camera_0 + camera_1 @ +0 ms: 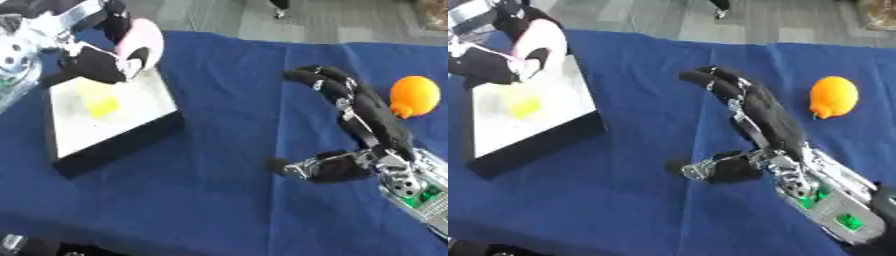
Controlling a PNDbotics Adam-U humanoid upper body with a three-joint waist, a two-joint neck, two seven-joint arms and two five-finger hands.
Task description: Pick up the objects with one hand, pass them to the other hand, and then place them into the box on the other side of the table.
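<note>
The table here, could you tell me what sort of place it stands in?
Probably a lab or demo room: a blue cloth covers the table, a box and an orange toy sit staged, grey floor behind.

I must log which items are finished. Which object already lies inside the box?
The small yellow block lies in the white box; the round orange fruit sits on the cloth.

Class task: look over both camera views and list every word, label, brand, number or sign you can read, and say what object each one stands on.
No readable text in either view.
White open box with a small yellow object inside: no lettering shows.
Pale pink rounded object held over the box in the left hand: unmarked.
Orange rounded fruit on the blue tablecloth: unmarked.
Right hand: green parts at the wrist, no characters legible.
</note>
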